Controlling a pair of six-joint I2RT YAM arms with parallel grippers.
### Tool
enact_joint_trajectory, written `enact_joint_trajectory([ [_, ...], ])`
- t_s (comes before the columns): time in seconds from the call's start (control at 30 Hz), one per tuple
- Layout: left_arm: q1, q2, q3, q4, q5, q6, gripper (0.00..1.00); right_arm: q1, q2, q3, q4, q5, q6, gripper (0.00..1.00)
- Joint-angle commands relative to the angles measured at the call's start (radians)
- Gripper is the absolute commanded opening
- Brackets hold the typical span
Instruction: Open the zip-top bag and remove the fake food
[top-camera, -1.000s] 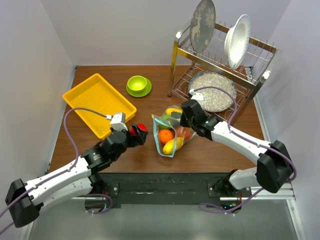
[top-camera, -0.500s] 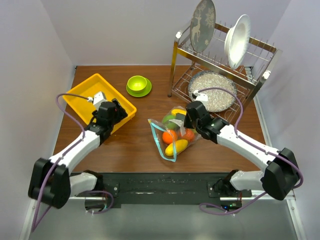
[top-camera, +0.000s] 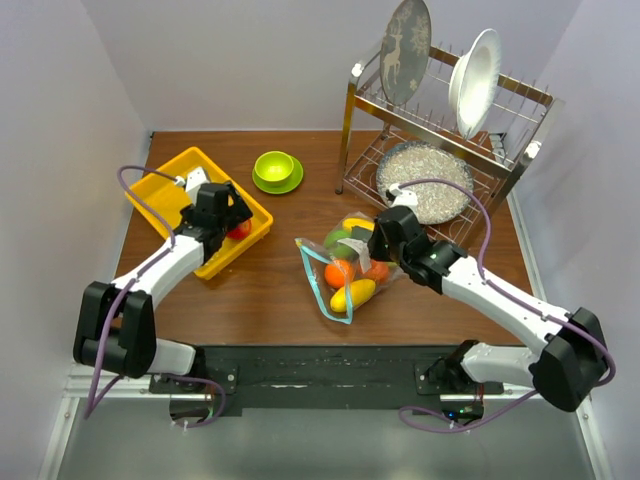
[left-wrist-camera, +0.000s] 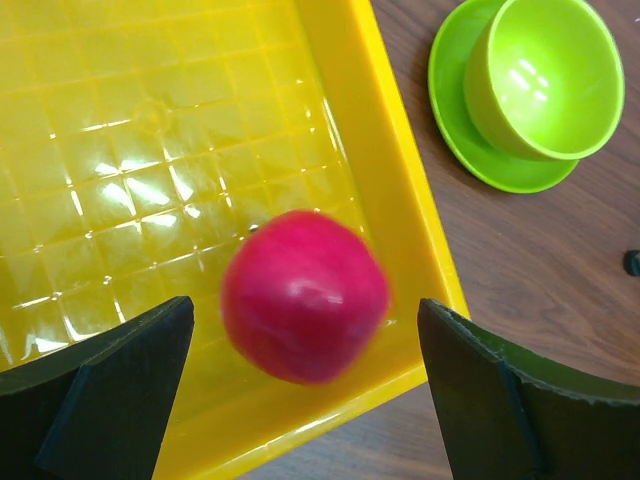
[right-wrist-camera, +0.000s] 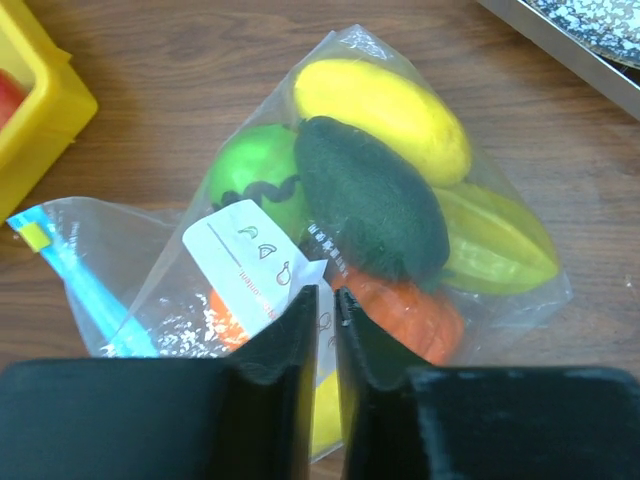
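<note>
Over yellow tray | left jaws wide apart, red fruit loose below | right jaws nearly shut, empty, above zip-top bag

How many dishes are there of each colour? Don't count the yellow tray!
Lime green: 2, the bowl and its saucer
Grey: 1, the deer plate standing in the rack
White: 1, the plate beside it
Speckled: 1, the dish on the lower shelf
Total: 5
</note>
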Motion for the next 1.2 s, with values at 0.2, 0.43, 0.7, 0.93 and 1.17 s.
enact_joint_trajectory([
  [0.2, 0.0, -0.125, -0.009, -0.075, 0.045, 0.04, 0.88, -0.006, -0.082, -0.017, -0.023, -0.049, -0.029, 0.34],
  [0.43, -0.248, -0.355, -0.208, -0.105, 0.076, -0.035, 0.53, 0.003, -0.191, -0.114, -0.025, -0.112, 0.006, 0.33],
  [0.7, -0.742, -0.341, -0.258, -0.046, -0.005, -0.187, 0.36, 0.135, -0.256, -0.191, -0.031, -0.039, 0.09, 0.3],
  [0.93, -0.936, -0.114, -0.108, -0.009, -0.108, -0.124, 0.34, 0.185, -0.247, -0.252, -0.019, 0.029, 0.164, 0.23],
  [1.17, -1.014, -0.014, -0.045, 0.054, -0.137, 0.009, 0.38, 0.185, -0.228, -0.264, -0.03, 0.079, 0.173, 0.21],
])
